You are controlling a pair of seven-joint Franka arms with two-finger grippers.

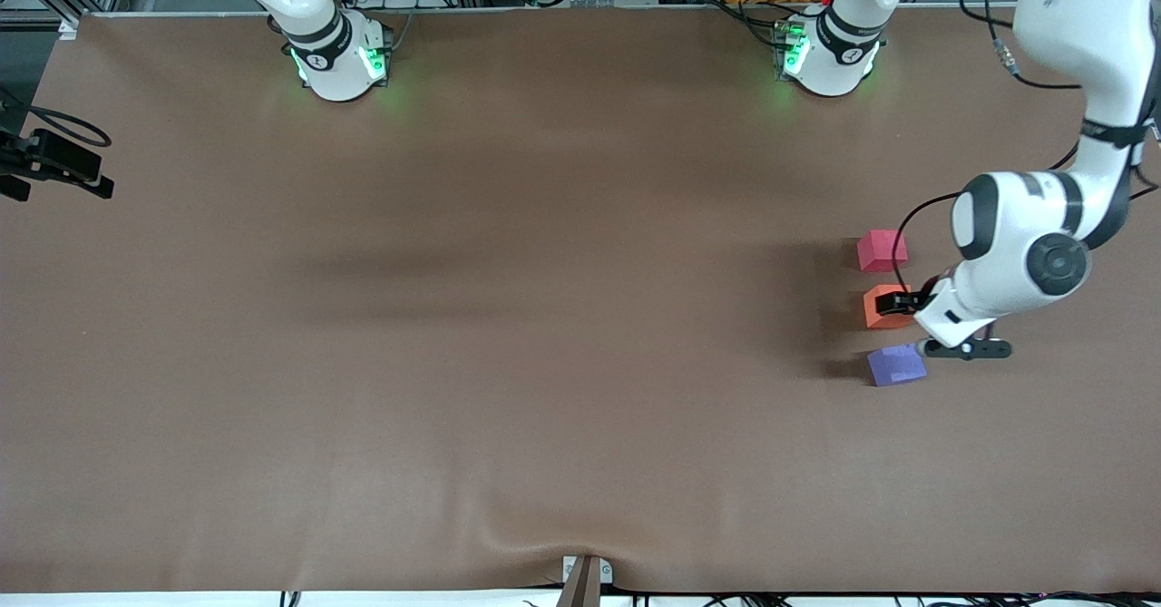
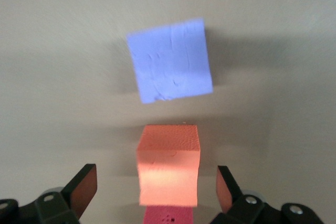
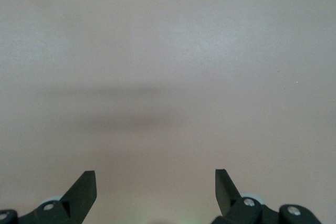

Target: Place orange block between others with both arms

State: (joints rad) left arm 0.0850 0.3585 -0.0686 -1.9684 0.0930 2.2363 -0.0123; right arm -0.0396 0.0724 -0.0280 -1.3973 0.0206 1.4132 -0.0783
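My left gripper (image 2: 156, 190) hangs with its jaws spread wide, hovering above the orange block (image 1: 884, 307) without gripping it; that block sits on the tabletop (image 1: 508, 317) between the pinkish-red cube (image 1: 880, 250), farther from the front camera, and the purple-blue cube (image 1: 895, 365), nearer to it. My right gripper (image 3: 156, 192) waits, jaws apart, over bare tabletop.

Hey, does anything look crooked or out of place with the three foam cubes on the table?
Slightly. The purple-blue foam cube sits turned askew and a little off the line of the orange foam cube and pinkish-red foam cube. Nothing looks damaged.
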